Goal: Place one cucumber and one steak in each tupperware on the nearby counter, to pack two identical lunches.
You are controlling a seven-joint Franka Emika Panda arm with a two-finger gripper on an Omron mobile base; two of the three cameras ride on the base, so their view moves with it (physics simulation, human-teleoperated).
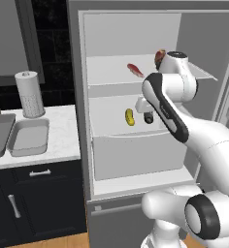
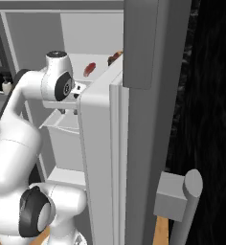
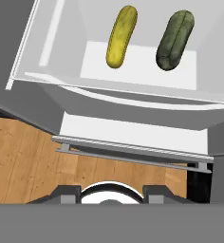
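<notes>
Hand (image 3: 112, 193) above shelf, spread unclear | yellow cucumber (image 3: 121, 37) beside green cucumber (image 3: 175, 40)

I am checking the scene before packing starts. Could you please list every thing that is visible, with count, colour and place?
cucumber: 2, one yellow and one dark green, side by side on the middle fridge shelf
steak: 2, one flat red and one brown-red, on the upper fridge shelf
tupperware: 1 fully seen, light grey, on the counter left of the fridge
counter: 1, white marbled, over dark cabinets
paper towel roll: 1, white, upright behind the tupperware
fridge: 1, grey, door open
gripper: 1, dark tips, above the cucumbers, open and holding nothing
</notes>
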